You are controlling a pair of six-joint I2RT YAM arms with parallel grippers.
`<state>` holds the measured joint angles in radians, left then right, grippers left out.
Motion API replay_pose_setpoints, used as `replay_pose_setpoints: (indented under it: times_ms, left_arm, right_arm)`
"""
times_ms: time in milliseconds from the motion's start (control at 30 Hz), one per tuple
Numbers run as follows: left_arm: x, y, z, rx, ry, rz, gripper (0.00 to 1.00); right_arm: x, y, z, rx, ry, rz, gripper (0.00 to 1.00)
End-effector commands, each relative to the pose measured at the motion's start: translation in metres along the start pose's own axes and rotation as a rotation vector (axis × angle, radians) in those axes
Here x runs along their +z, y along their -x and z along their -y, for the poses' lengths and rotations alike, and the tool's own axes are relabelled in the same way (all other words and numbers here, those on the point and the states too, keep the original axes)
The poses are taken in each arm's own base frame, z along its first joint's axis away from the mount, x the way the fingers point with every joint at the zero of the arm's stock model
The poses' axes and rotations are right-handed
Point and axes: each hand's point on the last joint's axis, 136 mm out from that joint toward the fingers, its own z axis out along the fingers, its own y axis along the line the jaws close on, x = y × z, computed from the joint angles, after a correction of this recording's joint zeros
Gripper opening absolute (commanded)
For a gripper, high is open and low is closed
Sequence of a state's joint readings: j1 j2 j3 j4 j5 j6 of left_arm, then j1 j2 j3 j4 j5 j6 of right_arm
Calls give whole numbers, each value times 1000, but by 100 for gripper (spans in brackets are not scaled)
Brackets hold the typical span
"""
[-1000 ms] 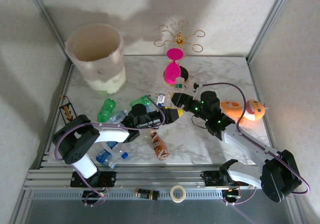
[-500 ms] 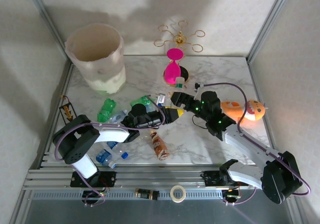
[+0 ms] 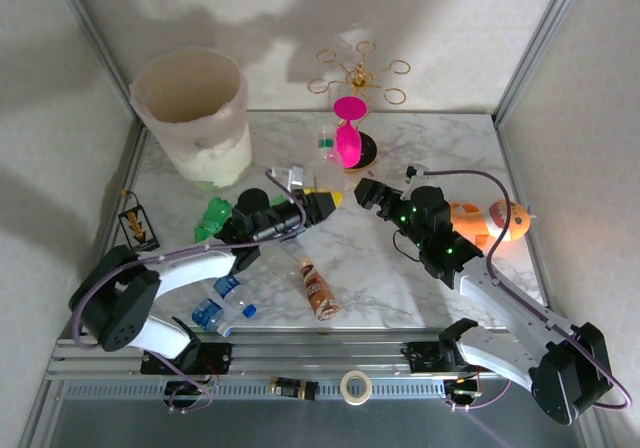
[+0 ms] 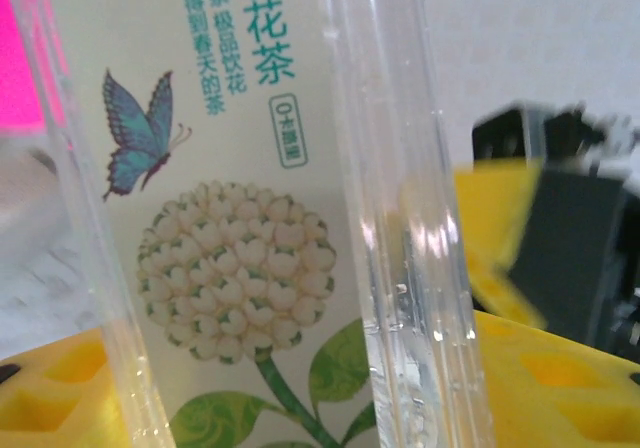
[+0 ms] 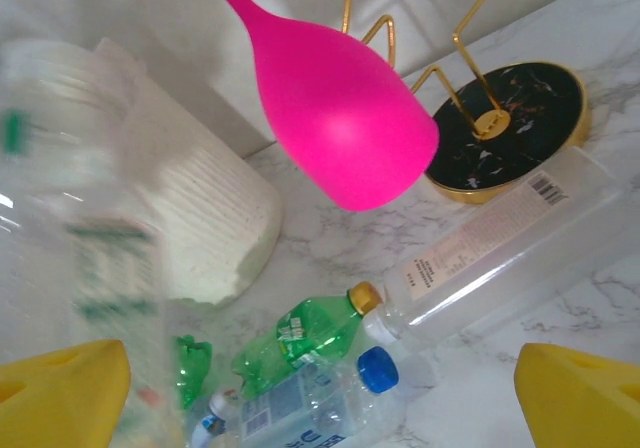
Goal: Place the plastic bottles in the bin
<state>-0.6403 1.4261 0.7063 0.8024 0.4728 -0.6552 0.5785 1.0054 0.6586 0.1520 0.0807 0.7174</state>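
While the nearest items lie as they did a second ago, the middle of the desk (image 3: 400, 268) has changed.

Near edge: blue-capped bottles (image 3: 222, 308), clear, lying flat. Brown bottle (image 3: 318, 290), lying flat; label print too small to read.

Middle, left: green bottles (image 3: 212, 218), beside the left arm.

Middle: left gripper (image 3: 320, 200), clenched on the clear tea bottle (image 4: 230, 228), which is pinched between yellow pads (image 4: 560, 378) and held roughly upright. A second ago both grippers met tip to tip here. The left one has since swung left and farther out, taking the bottle with it. Label: teal characters "利花茶", smaller columns beside them, a blue butterfly, a white flower cluster on a green stem.

Middle, right: right gripper (image 3: 364, 192), released, jaws spread wide, now apart from the left one. Orange plush toy (image 3: 490, 220) just beyond it.

Far: pink hourglass-shaped object (image 3: 348, 133) on a black base (image 5: 510, 118). Second clear bottle (image 5: 500, 243), lying near that base; white label with barcode, text illegible.

Far left corner: bin (image 3: 195, 113), upright on the desk.
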Motion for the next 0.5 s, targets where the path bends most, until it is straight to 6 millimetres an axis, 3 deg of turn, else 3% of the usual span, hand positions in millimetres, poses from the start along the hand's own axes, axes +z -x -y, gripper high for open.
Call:
replay_pose_setpoints:
  times_ms: [0, 167, 467]
  left_arm:
    - [-12, 51, 7, 146, 74, 71, 44]
    - [-35, 112, -8, 263, 289, 147, 43]
    - [-107, 236, -43, 349, 696, 368, 44]
  right_arm:
    - [-1, 2, 10, -8, -24, 42, 99]
    - [5, -6, 11, -6, -5, 21, 99]
    - [15, -21, 10, -8, 18, -42, 99]
